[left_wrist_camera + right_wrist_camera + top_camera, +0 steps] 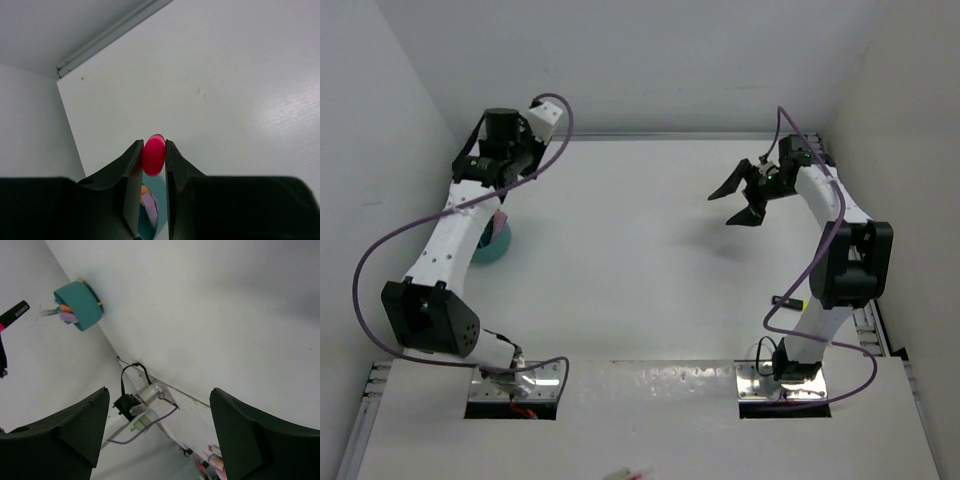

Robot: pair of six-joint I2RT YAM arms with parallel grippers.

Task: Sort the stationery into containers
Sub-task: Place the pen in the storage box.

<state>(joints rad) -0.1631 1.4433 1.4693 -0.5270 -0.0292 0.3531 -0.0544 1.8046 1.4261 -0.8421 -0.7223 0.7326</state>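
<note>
Teal cup holds several pens; a pink-ended black marker hangs seemingly above it.

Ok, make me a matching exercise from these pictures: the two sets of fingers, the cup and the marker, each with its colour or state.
1 left fingers
2 right fingers
3 cup
4 end of the marker

A pink
B wide apart, empty
C teal, pens inside
D shut on the marker

Pairs: 1-D, 2-B, 3-C, 4-A
</note>
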